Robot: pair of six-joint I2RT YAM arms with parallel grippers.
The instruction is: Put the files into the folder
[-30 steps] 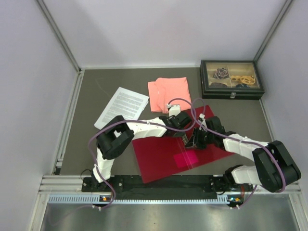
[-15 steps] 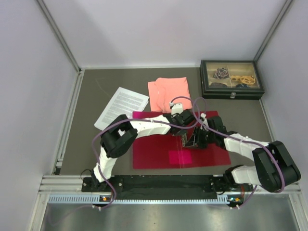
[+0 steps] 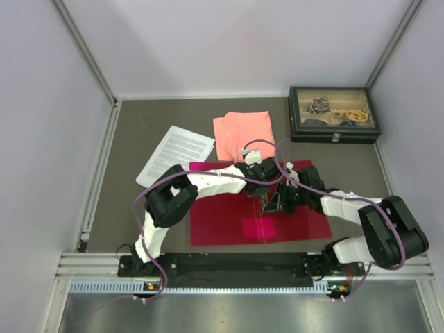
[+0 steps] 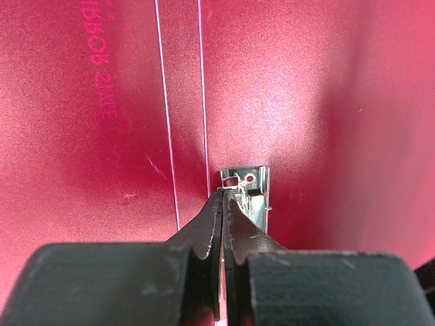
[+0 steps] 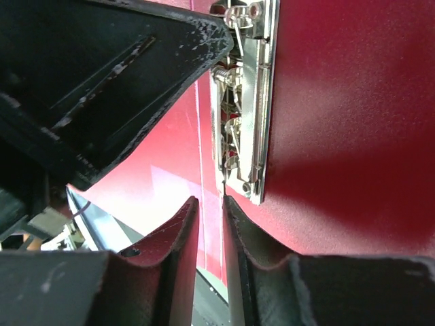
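Observation:
The crimson folder (image 3: 222, 222) lies open and flat on the table in front of the arms. Its metal clip (image 4: 249, 185) sits at the middle crease. My left gripper (image 3: 268, 193) is over the clip. In the left wrist view the left gripper (image 4: 223, 195) is shut, its tips touching the clip's far end. My right gripper (image 3: 283, 202) is just right of it. In the right wrist view the right gripper (image 5: 209, 200) has a narrow gap with nothing in it, right at the clip's (image 5: 246, 102) end. The files (image 3: 175, 154) lie on the table, left of the folder.
A salmon-pink folded cloth (image 3: 243, 135) lies behind the folder. A black box with a glass lid (image 3: 334, 114) stands at the back right. The left gripper's black body (image 5: 102, 81) crowds the right wrist view. Walls close in the table on three sides.
The folder has swung from skewed to square with the table's front edge and now lies spread flat. Both grippers have stayed at the clip in its middle.

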